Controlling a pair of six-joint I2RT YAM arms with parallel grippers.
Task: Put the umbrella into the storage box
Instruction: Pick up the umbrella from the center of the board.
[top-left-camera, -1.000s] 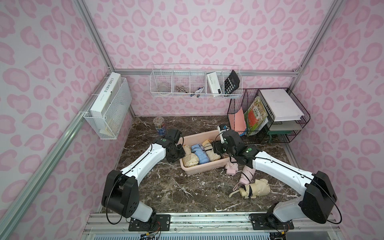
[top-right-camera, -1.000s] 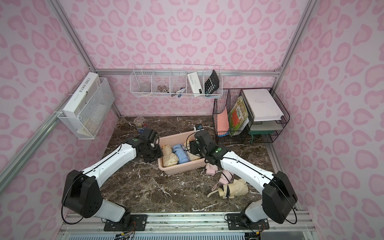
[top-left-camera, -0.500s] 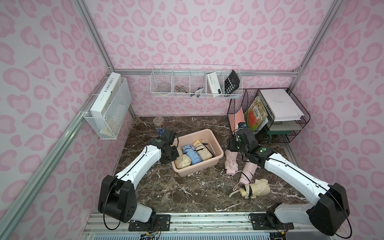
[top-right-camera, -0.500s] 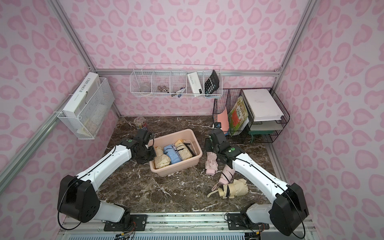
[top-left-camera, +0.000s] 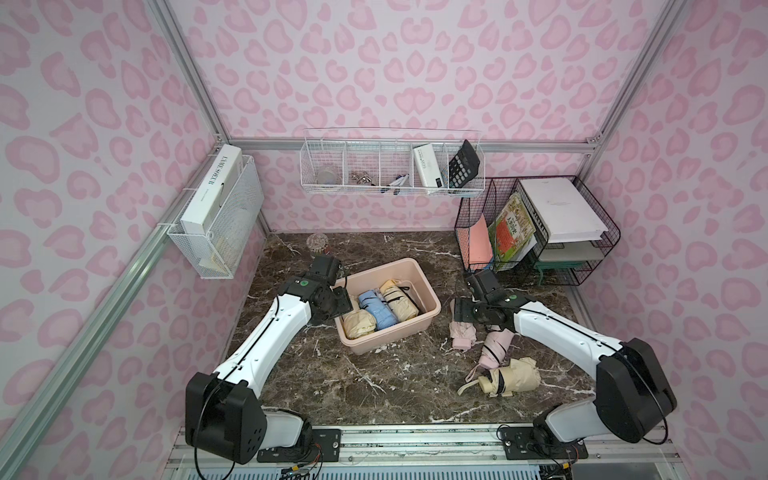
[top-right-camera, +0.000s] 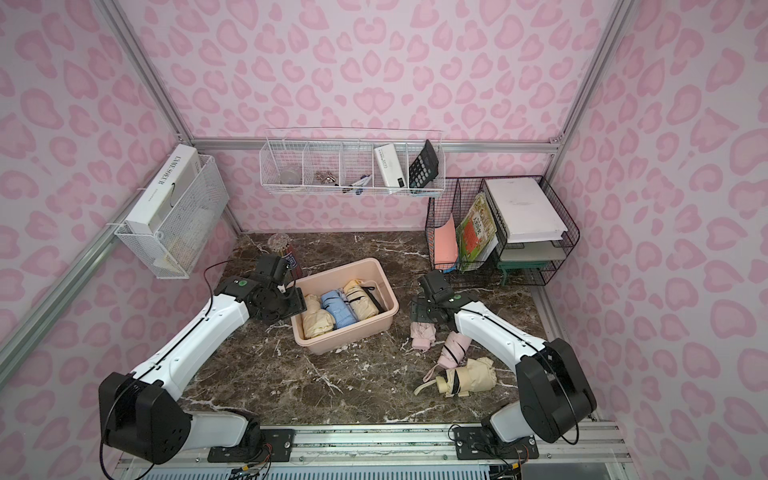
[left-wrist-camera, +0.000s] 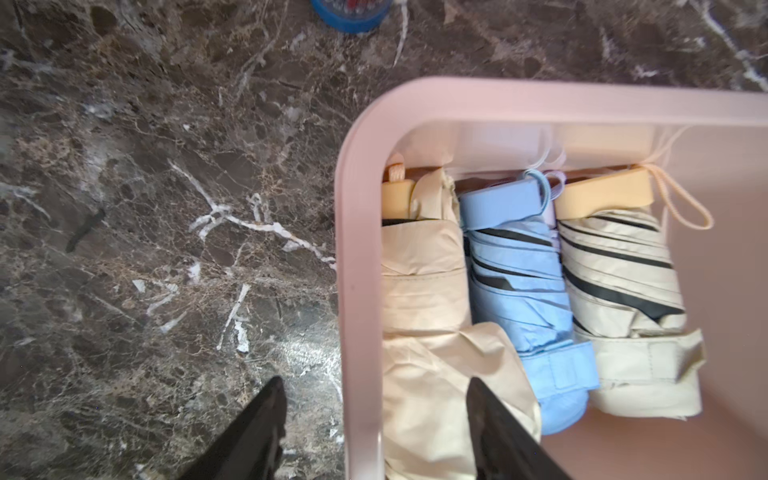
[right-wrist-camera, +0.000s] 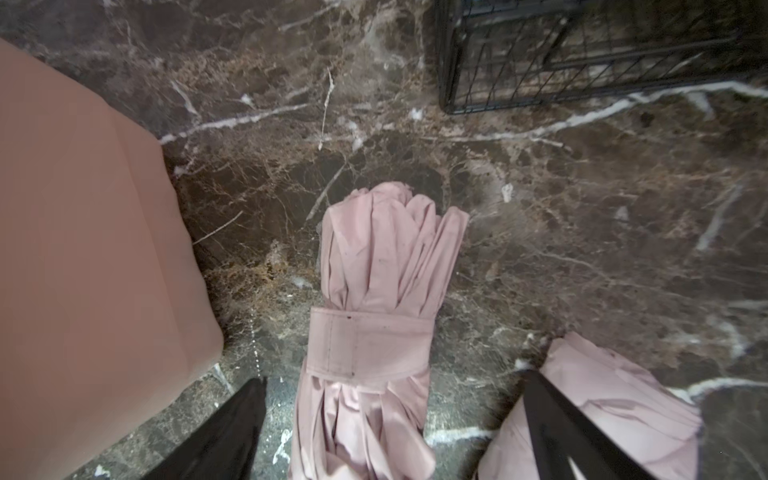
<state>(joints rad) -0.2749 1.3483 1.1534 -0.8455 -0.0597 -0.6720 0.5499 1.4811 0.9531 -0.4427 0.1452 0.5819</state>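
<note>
— Jaws on the right gripper (right-wrist-camera: 395, 378): how do they stand?
— Wide apart, one finger on either side of the pink umbrella (right-wrist-camera: 374, 291), gripping nothing. That umbrella lies flat on the desk (top-left-camera: 374, 386) with its strap wrapped round the middle. It sits between the storage box (top-left-camera: 390, 334) and a second pink umbrella (top-left-camera: 496, 347).
— Why straddle it like that?
— My guess is that it is lined up to close across the folded body, where the bundle is slim enough to fit.
— And the box?
— It is near the middle of the desk, turned at an angle. A cream umbrella (left-wrist-camera: 419, 282), a blue umbrella (left-wrist-camera: 515, 282) and a striped umbrella (left-wrist-camera: 619, 274) lie side by side against one wall. The floor beyond them is bare, so there is room for more.
— The left gripper (left-wrist-camera: 374, 382)?
— Parted as well, one finger outside the box wall and one inside above the cream umbrella, clamping nothing. It is probably placed to steady the box. I cannot tell whether it touches the rim.
— Further out?
— A loose cream umbrella (top-left-camera: 515, 376) lies toward the front right corner, and the black wire file rack (right-wrist-camera: 582, 50) stands at the back right corner.
</note>
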